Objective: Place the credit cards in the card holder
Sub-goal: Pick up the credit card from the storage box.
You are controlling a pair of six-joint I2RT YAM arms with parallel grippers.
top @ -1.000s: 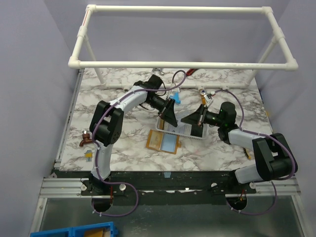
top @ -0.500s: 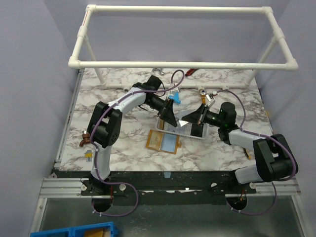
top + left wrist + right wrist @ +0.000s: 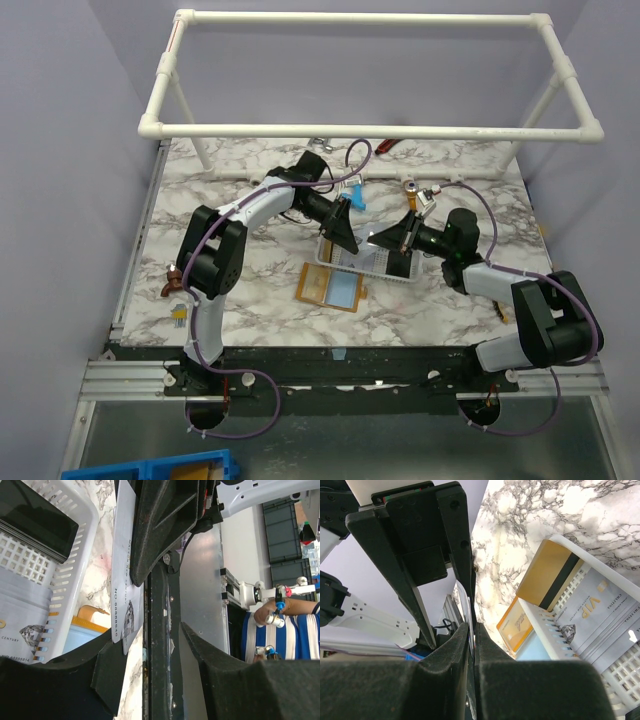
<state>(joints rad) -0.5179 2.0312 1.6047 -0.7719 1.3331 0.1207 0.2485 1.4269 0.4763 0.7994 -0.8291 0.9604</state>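
One holder [image 3: 316, 283], orange, lies open on the table [image 3: 250, 300], nearest. One basket [image 3: 75, 570] sits behind it. In it we count one gold card [image 3: 542, 572], at least one silver card [image 3: 600, 605] and one black stack [image 3: 35, 517], number unclear. One white card [image 3: 125, 555] hangs above the basket, clamped by the right gripper [image 3: 471, 630]. The left gripper [image 3: 147, 637] stands unclosed around its free end. We judge it light, stiff, slick: pinch both faces near an edge.

Bright, even light; wrist views blur close-up.

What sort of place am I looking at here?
Likely a robotics lab bench: left arm and right arm mounted at a marble-print table, white pipe frame overhead.
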